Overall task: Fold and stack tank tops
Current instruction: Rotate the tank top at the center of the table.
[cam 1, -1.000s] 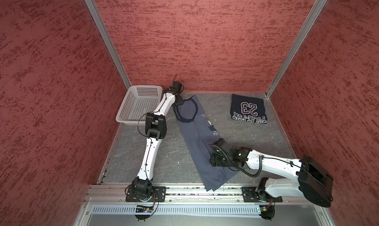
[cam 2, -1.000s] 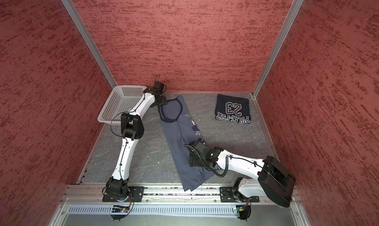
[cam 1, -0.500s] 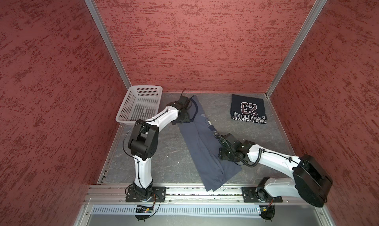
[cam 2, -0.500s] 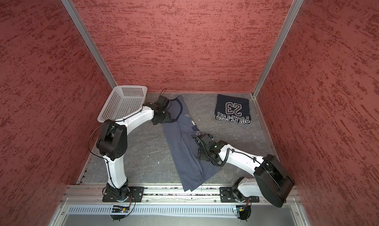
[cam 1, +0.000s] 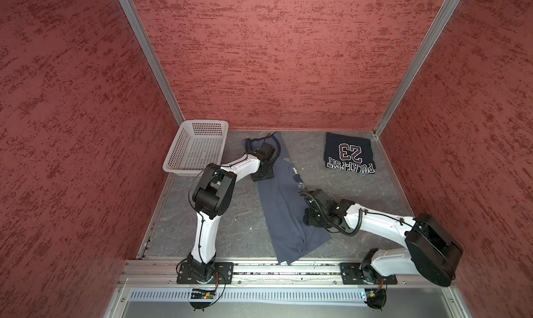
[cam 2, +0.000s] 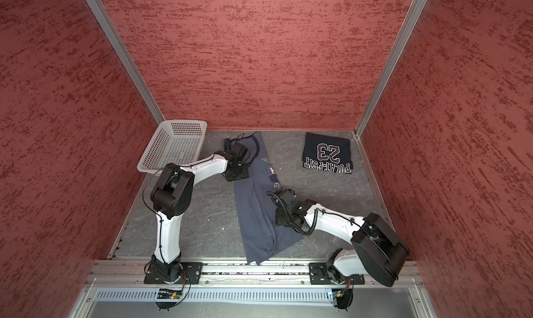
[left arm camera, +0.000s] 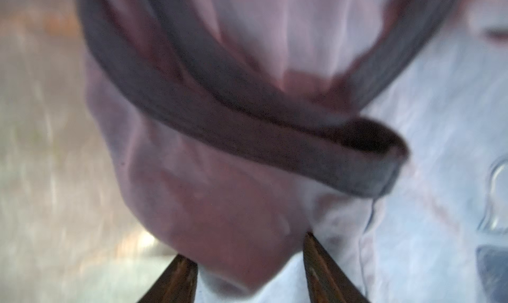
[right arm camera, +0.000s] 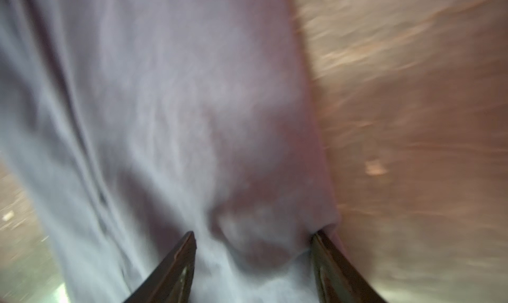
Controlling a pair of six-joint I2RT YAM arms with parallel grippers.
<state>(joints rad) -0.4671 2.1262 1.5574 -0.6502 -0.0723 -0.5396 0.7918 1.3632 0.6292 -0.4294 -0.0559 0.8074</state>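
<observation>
Slate blue-grey tank top [cam 1: 284,212] lies lengthwise down the middle of the grey table [cam 1: 227,215], with both grippers on it.
The left gripper [left arm camera: 248,246] sits at its edge just below the navy-trimmed neckline, and the right gripper [right arm camera: 253,232] at the opposite edge midway down. Each has its jaws parted astride a bulge of the cloth, not pinched tight. The navy tank top [cam 1: 349,153] lies folded, well apart, near the far right corner. A white basket [cam 1: 178,149] stands far left.
</observation>
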